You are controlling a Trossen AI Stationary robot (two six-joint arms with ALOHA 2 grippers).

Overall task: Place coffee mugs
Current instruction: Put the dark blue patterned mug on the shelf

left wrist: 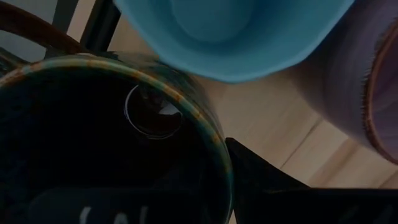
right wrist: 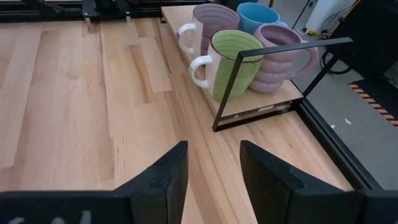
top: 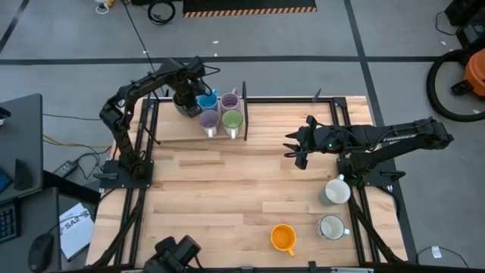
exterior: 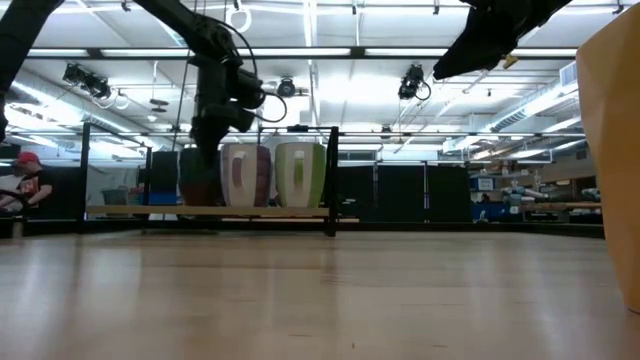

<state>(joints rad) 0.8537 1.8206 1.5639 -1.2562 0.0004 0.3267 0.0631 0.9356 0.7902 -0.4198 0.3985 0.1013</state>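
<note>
A dark brown mug (top: 182, 105) stands on the wooden shelf (top: 182, 135) at the table's far left, beside a blue mug (top: 206, 101), two lilac mugs (top: 229, 100) (top: 210, 120) and a green mug (top: 233, 120). My left gripper (top: 186, 97) reaches down onto the dark brown mug (left wrist: 93, 137) and is shut on its wall. My right gripper (top: 294, 149) is open and empty above the table's middle right; its fingers stand apart in the right wrist view (right wrist: 213, 163). Two white mugs (top: 336, 191) (top: 332, 227) and an orange mug (top: 283, 237) stand on the table at the near right. My left gripper holds the dark brown mug by its rim wall (left wrist: 214, 134) on the side toward the blue mug, one finger outside (left wrist: 258, 177) and the other inside, dark against the mug's hollow. The fingers come from above, pointing down. The mug stands upright, its base on the shelf (exterior: 195, 200).
The shelf has a black metal frame with an upright end bar (top: 244, 110) next to the green mug. Black frame rails run along the table's left and right sides (top: 364, 189). Bare wood lies across the table's middle (top: 227, 189).
</note>
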